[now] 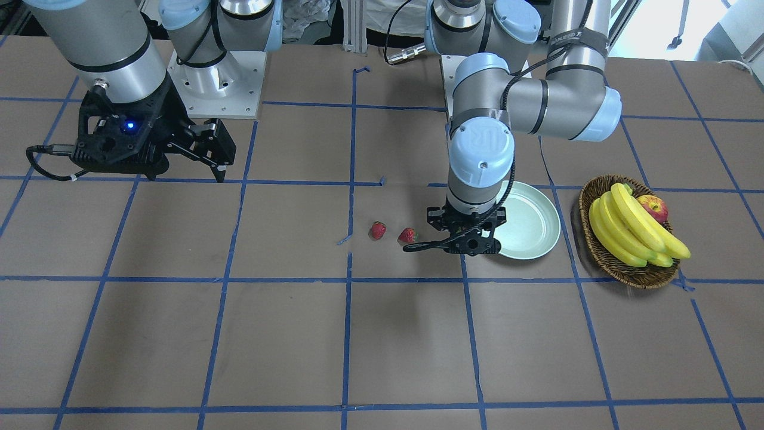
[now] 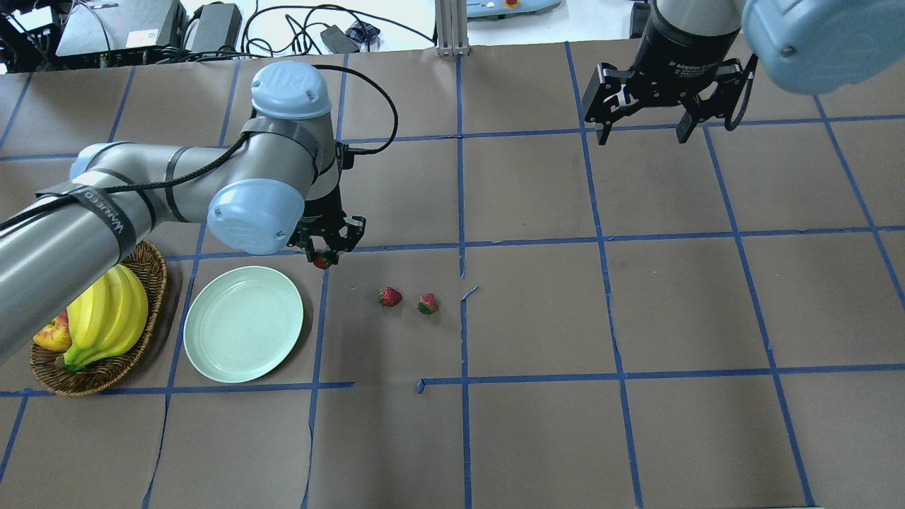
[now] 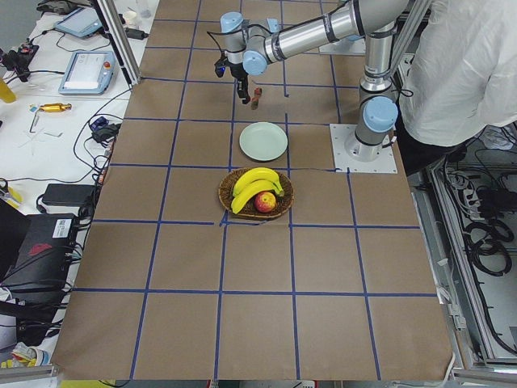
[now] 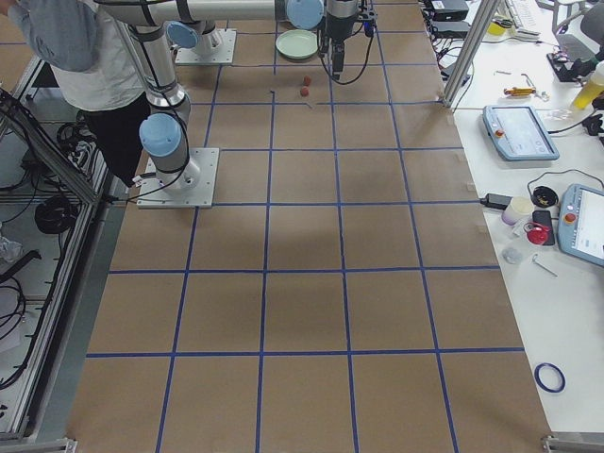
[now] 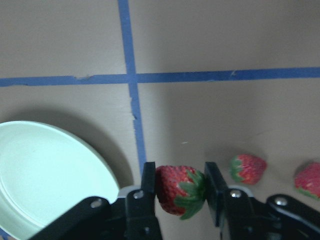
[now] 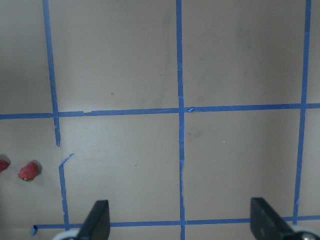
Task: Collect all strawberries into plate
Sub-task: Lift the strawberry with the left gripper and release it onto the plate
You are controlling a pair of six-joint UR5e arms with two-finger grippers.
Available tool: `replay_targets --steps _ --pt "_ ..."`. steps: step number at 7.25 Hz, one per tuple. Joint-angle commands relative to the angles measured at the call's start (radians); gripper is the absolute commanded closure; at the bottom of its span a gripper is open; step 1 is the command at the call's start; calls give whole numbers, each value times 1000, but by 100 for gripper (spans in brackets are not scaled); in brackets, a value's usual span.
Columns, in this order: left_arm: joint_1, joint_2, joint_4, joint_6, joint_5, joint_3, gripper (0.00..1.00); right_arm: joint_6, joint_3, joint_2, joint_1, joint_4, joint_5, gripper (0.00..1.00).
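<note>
Clamping one strawberry (image 5: 172, 196) between its fingers, left pincer (image 5: 180, 186) hangs just outside the plate (image 2: 243, 324) rim, plate off to its left; two loose strawberries (image 2: 389, 296) lie on the surface (image 2: 537, 318) rightward, right pincer (image 2: 644, 134) wide, well apart.

- On table (image 3: 186, 267), brown paper with blue tape grid: pale green plate (image 3: 263, 141), lying flat.
- Just nearer the camera than plate: wicker basket (image 3: 224, 198) holding bananas (image 3: 254, 182) and an apple (image 3: 264, 201).
- Beyond plate: left tool (image 3: 241, 87) pointing down, with small red strawberries (image 3: 257, 99) just beside it; grip state not discernible here.
- At right edge: person (image 3: 460, 65) in white.
</note>
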Motion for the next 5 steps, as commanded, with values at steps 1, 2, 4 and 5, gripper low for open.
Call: replay_targets --steps 1,2,4,5 --pt "158 34 107 175 20 -158 100 2 1 0 0 0 0 0" --pt "184 30 239 222 19 -241 100 0 1 -2 0 0 0 0" --pt "184 31 295 234 8 -256 0 2 1 -2 0 0 0 0" --pt "169 34 297 219 10 -240 0 2 1 -2 0 0 0 0"
